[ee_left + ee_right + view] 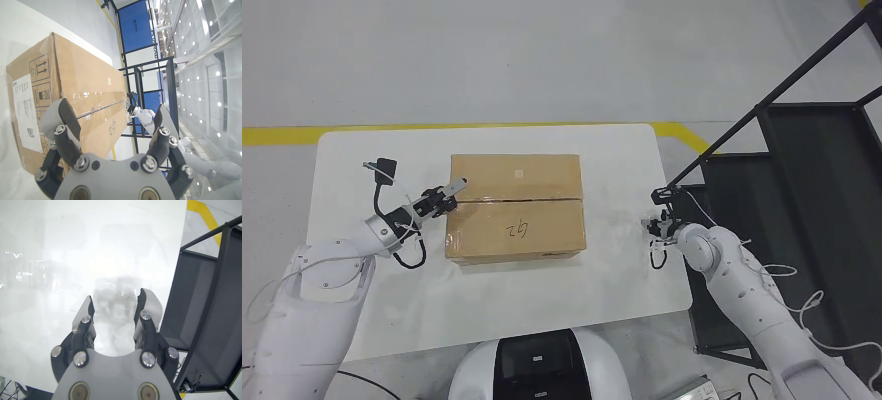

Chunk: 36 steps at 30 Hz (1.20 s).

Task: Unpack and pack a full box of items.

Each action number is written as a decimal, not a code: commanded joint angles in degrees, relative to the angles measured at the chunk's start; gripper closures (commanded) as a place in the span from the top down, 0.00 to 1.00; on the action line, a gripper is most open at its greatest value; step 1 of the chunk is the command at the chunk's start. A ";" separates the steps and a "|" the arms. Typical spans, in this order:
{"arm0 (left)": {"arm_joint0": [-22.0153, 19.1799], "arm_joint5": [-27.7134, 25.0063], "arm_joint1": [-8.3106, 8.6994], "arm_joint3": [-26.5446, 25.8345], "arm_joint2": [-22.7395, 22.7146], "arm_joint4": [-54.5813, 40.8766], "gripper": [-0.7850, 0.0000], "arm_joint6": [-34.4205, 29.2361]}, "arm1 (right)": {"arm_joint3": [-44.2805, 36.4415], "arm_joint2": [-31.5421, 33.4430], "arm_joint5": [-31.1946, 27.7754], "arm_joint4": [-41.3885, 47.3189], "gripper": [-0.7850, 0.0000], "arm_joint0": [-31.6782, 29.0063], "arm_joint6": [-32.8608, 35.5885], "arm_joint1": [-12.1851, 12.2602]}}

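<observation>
**A:** Where's the box?

**B:** The cardboard box is in the middle of the top view, on the white table. Both top flaps are down. Clear tape runs along the seam between them, and there's a handwritten mark on the flap nearer the bottom of the frame.

**A:** Anything on its sides?

**B:** The left wrist view shows a white label stuck on the end face, next to printed handling symbols.

**A:** And the left gripper?

**B:** The left gripper is at the box's left edge in the top view, level with the seam. Its fingers are spread wide with nothing between them. One of them is right by the top edge of that end, but I can't tell whether it touches the cardboard.

**A:** The right one?

**B:** The right gripper is at the right of the top view, over bare table near its edge and well apart from the box. Its jaws are parted and it holds nothing.

**A:** What's beside it?

**B:** A black rack stands just off the table's right edge. A yellow line crosses the floor along the upper part of the frame.
</observation>
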 commanded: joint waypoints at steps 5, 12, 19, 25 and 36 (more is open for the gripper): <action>0.00 0.00 0.00 0.00 0.00 0.00 1.00 0.00 | -1.43 -0.51 2.25 -1.55 0.75 -0.29 0.88 -0.33; 0.00 0.00 0.00 0.00 0.00 0.00 1.00 0.00 | -1.68 -0.99 4.26 -2.56 0.73 0.40 0.15 -0.90; 0.00 0.00 0.00 0.00 0.00 0.00 1.00 0.00 | 0.14 -1.59 8.08 -5.53 0.75 1.47 -0.17 -1.45; 0.00 0.00 0.00 0.00 0.00 0.00 1.00 0.00 | 2.24 -2.44 8.70 -6.66 0.86 2.49 -0.36 -2.06; 0.00 0.00 0.00 0.00 0.00 0.00 1.00 0.00 | 3.02 -0.13 8.58 -6.13 0.99 3.11 -2.78 -2.35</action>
